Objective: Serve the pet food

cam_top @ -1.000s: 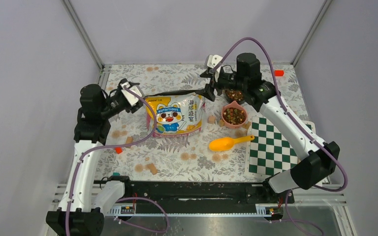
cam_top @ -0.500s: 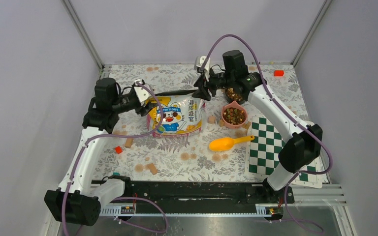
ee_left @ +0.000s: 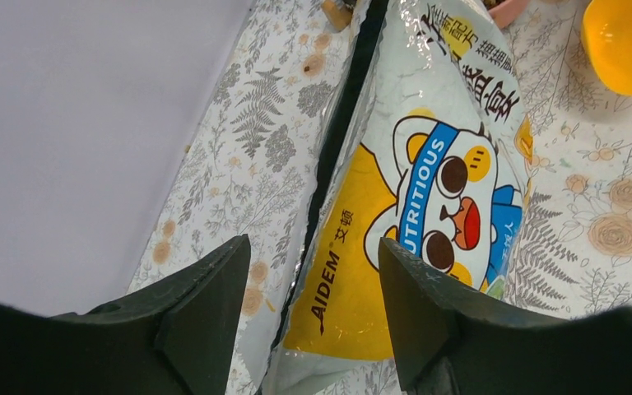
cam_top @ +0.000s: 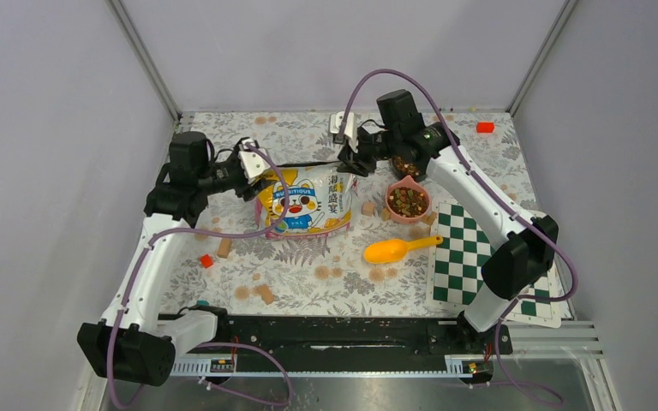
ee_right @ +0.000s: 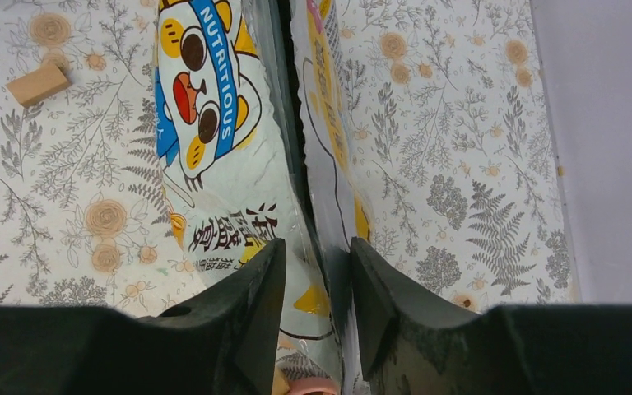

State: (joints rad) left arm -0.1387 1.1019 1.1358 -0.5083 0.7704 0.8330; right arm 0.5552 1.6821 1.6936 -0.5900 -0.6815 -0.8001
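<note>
The pet food (cam_top: 408,200), small brown and reddish pellets, fills a pink bowl (cam_top: 408,220) right of the bag. More pellets lie in a second bowl (cam_top: 409,164), half hidden under my right arm. The yellow and white cat bag (cam_top: 304,201) stands mid-table with its black mouth along the top. My left gripper (cam_top: 253,167) is open, with the bag's left top corner (ee_left: 354,271) between its jaws (ee_left: 313,247), untouched. My right gripper (cam_top: 347,158) is part open around the bag's right top edge (ee_right: 317,206), which lies between the jaws (ee_right: 318,247).
A yellow scoop (cam_top: 394,249) lies in front of the pink bowl. A green checkered mat (cam_top: 480,257) lies at the right. Several wooden cubes are scattered about, such as one cube (cam_top: 224,247) and another (ee_right: 39,84). A red block (cam_top: 484,127) sits at the far right.
My left gripper has moved right, up to the bag's left corner. My right gripper has moved down at the bag's right corner, and the bag's top has narrowed.
</note>
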